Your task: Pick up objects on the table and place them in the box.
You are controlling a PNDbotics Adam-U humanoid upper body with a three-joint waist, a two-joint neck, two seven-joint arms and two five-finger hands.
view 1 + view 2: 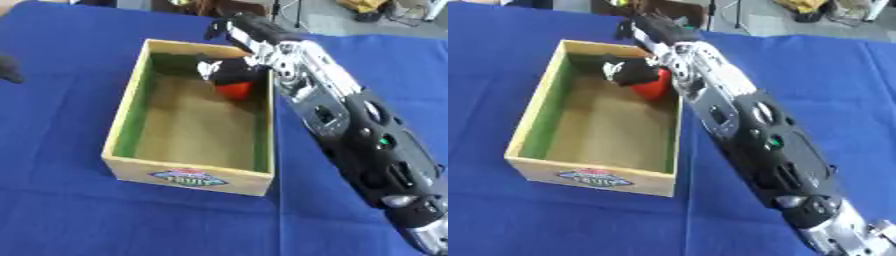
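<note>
Reaching over the far right wall of the wooden box (pixel 122 120), my right hand (pixel 229 70) hangs inside its far end, fingers curled round a red object (pixel 234 90) held above the box floor. Blue cloth (pixel 61 210) covers the table around the box.
</note>
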